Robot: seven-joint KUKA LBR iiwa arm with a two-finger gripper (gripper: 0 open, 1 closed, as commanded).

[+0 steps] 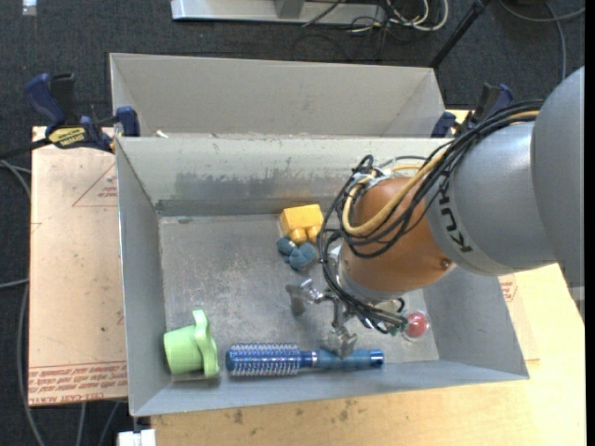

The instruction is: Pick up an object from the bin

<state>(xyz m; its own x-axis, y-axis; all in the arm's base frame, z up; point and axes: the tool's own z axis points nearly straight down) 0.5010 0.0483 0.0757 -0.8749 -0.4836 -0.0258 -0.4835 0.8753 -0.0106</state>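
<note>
Grey bin (pixel 139 268): claw (pixel 337 331) over handle of blue hairbrush (pixel 279 360).

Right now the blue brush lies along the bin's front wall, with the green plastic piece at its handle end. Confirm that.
Not quite. The camera view shows the green plastic piece at the bristle end of the blue brush, not at its handle end. The brush does lie along the front wall of the bin.

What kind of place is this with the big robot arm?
Probably a robot lab or testing room. A big robot arm reaches into a grey metal bin of loose things, like a blue brush and a green plastic piece, and cables trail on the floor behind.
</note>
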